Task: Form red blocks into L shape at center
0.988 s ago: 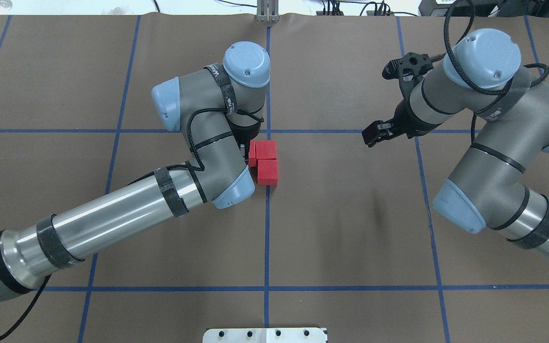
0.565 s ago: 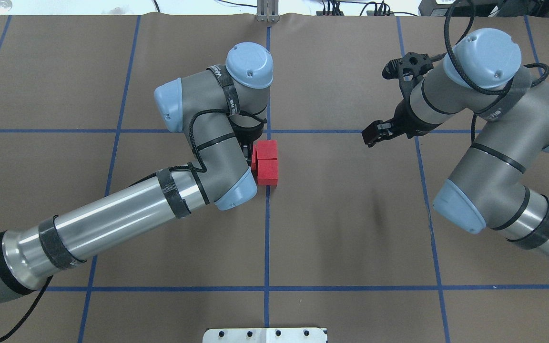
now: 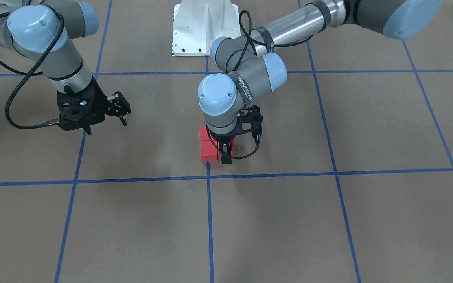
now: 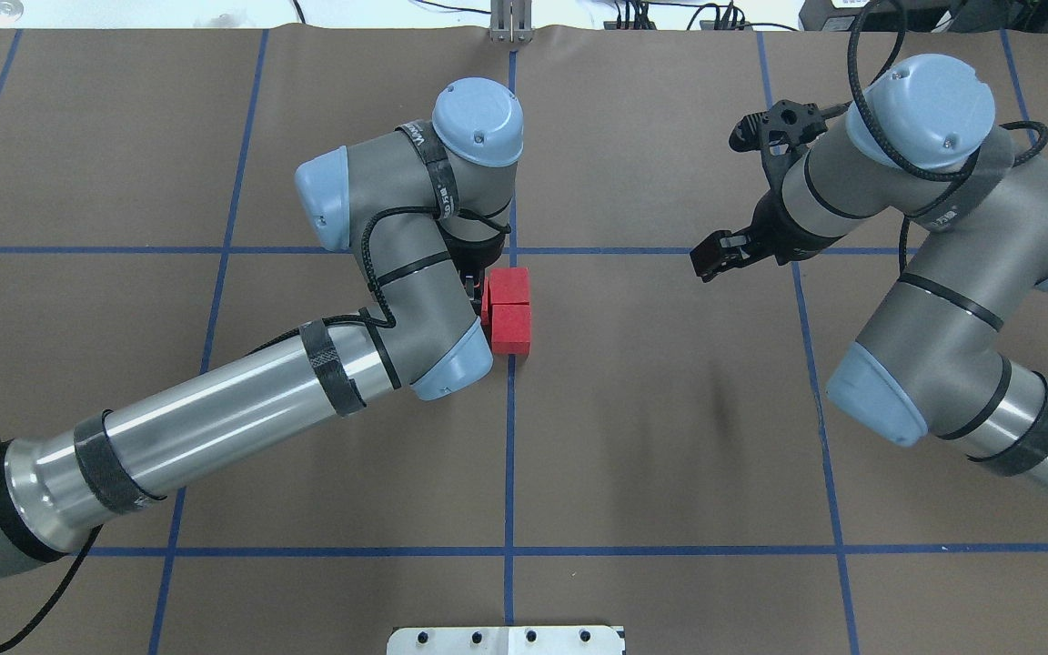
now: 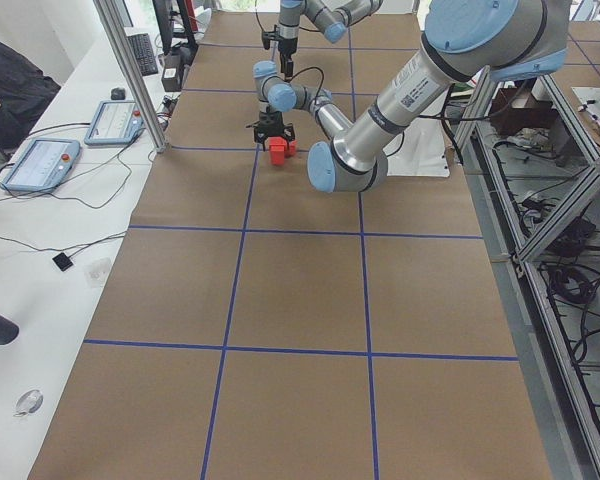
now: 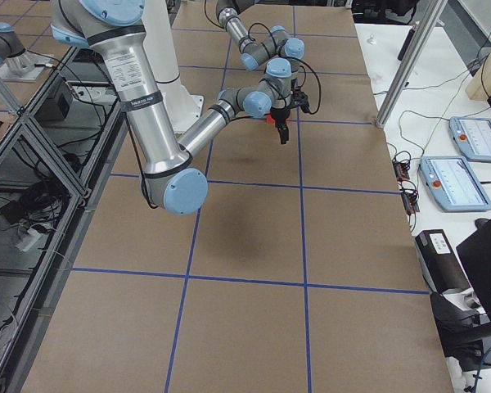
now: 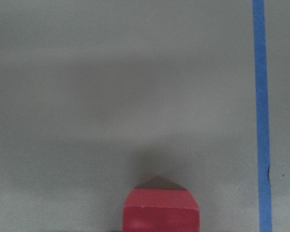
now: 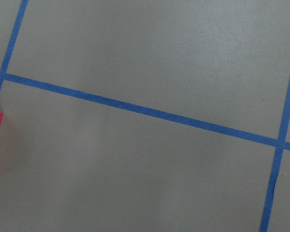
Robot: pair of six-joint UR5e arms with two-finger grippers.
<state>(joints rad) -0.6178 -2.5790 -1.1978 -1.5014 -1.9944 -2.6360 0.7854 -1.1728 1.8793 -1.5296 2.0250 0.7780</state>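
The bench (image 4: 670,437) is covered in brown paper (image 3: 387,129) marked into big squares by blue tape lines (image 4: 508,455). The left arm (image 4: 215,418) reaches in from eight o'clock in the overhead view and bends down over the middle crossing. The right arm (image 4: 942,273) comes in from four o'clock and hangs above the bench near three o'clock, well apart from the blocks.

The right hand (image 3: 121,112) is above bare paper with nothing in it; its fingers are parted wide.

The left hand (image 3: 225,152) points straight down at the block cluster. Its dark fingers (image 3: 225,159) sit either side of a red block (image 3: 231,146), wide open and not closed on it, though the wrist hides most of them.

The red blocks (image 4: 510,311) lie just past the center (image 4: 509,250), at its six o'clock in the overhead view. Two (image 3: 207,146) are touching in a line along the tape; the third is just beside them under the left hand.
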